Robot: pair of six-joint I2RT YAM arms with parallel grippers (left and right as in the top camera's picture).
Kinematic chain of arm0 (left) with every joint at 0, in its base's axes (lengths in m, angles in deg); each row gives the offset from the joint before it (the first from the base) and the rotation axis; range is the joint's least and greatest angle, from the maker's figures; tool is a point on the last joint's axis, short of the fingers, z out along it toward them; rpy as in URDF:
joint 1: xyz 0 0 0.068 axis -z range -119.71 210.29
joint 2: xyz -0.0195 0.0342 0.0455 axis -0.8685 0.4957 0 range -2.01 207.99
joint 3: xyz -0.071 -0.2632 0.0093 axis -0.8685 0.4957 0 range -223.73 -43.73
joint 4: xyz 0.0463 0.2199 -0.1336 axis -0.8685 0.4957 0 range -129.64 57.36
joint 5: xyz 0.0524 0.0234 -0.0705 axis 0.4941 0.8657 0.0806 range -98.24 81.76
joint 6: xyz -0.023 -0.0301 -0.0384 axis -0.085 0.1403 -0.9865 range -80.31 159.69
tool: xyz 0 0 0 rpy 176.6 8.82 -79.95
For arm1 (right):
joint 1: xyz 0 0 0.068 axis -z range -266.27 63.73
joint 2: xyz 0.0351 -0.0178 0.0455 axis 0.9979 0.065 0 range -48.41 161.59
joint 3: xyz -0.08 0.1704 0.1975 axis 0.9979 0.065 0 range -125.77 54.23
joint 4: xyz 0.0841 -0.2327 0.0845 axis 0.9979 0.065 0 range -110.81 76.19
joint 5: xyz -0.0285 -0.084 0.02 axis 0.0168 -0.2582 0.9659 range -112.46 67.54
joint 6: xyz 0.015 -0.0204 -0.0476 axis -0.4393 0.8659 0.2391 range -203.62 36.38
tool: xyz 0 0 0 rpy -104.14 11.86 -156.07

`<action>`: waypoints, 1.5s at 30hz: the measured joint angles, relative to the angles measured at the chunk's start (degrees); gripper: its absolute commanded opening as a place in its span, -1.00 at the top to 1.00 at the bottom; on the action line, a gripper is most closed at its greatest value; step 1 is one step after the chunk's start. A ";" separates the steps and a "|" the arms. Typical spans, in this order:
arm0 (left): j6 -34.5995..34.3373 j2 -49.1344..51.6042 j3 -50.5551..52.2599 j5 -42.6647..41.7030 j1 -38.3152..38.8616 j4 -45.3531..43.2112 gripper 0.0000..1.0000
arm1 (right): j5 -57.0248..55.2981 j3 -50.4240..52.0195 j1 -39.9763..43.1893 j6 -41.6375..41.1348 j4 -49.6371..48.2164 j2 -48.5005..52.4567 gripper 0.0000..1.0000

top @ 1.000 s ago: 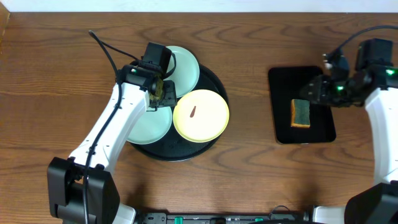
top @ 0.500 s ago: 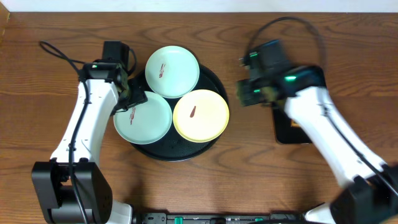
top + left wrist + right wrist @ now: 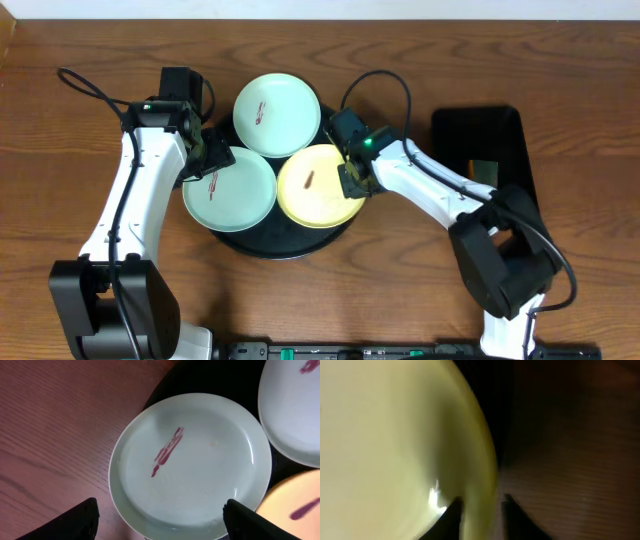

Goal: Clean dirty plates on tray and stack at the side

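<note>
Three plates lie on the round black tray. One mint-green plate is at the back, one at the left, both with a red smear. The pale yellow plate, also smeared, is at the right and looks slightly tilted. My left gripper is open, and in the left wrist view its fingers straddle the near edge of the left mint plate. My right gripper is closing on the yellow plate's right rim, which sits between its fingers in the right wrist view.
A smaller black rectangular tray stands at the right with a sponge in it, partly behind my right arm. The left arm's cable loops over the wood at the back left.
My right arm has swung from the rectangular tray, leaving the sponge there, to the yellow plate's rim. My left gripper moved from between the plates to the left mint plate's edge and now holds still.
</note>
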 measured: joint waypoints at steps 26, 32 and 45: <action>-0.02 0.00 0.00 -0.02 0.00 0.07 -0.64 | 0.70 -1.66 5.79 2.32 3.13 -8.98 0.98; -0.02 -0.02 0.00 -0.26 0.00 1.60 -0.64 | 1.53 -1.66 7.15 4.68 3.69 -8.98 0.98; 1.16 -0.02 0.00 -8.39 0.02 0.85 0.85 | 4.44 1.77 7.26 6.47 -0.98 -8.98 0.98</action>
